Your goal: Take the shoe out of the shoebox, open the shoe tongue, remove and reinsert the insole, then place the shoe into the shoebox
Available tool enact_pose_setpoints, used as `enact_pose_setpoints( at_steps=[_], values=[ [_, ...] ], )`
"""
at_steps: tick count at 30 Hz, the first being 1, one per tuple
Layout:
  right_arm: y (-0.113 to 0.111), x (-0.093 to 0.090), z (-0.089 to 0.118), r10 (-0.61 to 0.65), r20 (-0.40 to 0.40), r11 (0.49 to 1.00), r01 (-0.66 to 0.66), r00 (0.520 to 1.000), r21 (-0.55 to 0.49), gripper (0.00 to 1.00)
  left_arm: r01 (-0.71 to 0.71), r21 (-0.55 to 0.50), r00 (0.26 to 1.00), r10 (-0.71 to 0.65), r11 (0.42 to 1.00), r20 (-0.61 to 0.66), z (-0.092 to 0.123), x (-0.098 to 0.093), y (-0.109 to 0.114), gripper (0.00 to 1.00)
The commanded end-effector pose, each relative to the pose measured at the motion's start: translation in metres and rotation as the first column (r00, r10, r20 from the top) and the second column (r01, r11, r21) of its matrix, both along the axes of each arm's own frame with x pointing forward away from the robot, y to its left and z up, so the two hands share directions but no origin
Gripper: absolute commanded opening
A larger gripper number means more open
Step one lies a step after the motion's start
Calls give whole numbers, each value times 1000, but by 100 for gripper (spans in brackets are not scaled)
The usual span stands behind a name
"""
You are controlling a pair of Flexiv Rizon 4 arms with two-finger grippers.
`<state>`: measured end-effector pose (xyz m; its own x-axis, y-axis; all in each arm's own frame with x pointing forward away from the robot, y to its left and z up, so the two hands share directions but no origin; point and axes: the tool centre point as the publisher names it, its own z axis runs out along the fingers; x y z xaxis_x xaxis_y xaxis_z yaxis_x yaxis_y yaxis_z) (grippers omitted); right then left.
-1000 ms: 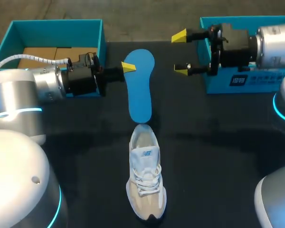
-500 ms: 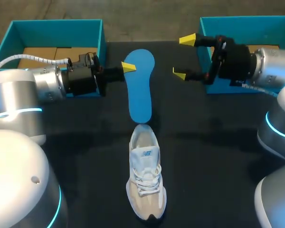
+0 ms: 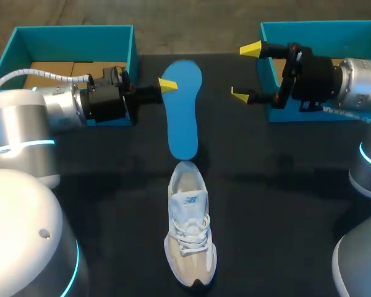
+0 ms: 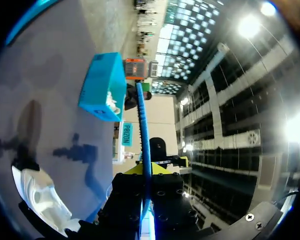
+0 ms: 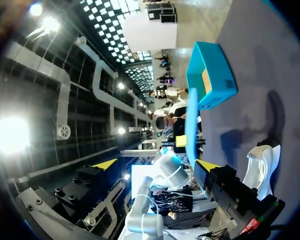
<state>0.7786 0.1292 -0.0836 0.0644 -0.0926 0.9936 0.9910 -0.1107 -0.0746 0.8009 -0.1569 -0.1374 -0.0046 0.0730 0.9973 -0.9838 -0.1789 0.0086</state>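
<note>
Blue insole (image 3: 182,124) — clamped in my left claw (image 3: 167,87), just far of the shoe (image 3: 189,235); right claw (image 3: 245,72) — fingers apart.

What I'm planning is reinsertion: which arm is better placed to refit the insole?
Left: the left gripper grips the insole, whose end hangs by the shoe; right gripper is open, aside.

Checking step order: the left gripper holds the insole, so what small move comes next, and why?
Likely lift the insole up away from the shoe: the left gripper is shut on its far end, its near end sits at the shoe's heel collar, and the right gripper is open, away from both.
</note>
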Motion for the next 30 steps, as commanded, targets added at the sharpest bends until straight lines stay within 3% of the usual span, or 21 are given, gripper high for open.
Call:
enact_pose_setpoints(
  at_steps=[1,3,6,8,13,15,17,22,26,30],
  values=[
    [3,1,0,-1,-1,1000,1,1000,-2,100,-62,-44,915,74,997,396,18,8,8,0],
    [3,1,0,-1,-1,1000,1,1000,-2,100,-80,-59,832,99,995,546,26,13,12,0],
    [3,1,0,-1,-1,1000,1,1000,-2,100,-95,-82,631,124,992,766,38,15,18,0],
    [3,1,0,-1,-1,1000,1,1000,-2,100,-74,-84,524,110,994,845,46,15,22,0],
    [3,1,0,-1,-1,1000,1,1000,-2,100,-18,-4,84,5,1000,996,57,11,28,0],
    [3,1,0,-1,-1,1000,1,1000,-2,100,-5,28,-35,-28,1000,999,59,9,30,0],
    [3,1,0,-1,-1,1000,1,1000,-2,100,-11,62,-215,-63,998,975,62,8,32,0],
    [3,1,0,-1,-1,1000,1,1000,-2,100,-42,124,-560,-126,991,819,57,8,31,0],
    [3,1,0,-1,-1,1000,1,1000,-2,100,-63,168,-741,-159,984,652,50,3,29,0],
    [3,1,0,-1,-1,1000,1,1000,-2,100,-44,162,-827,-127,986,548,47,-1,27,0]
  ],
)
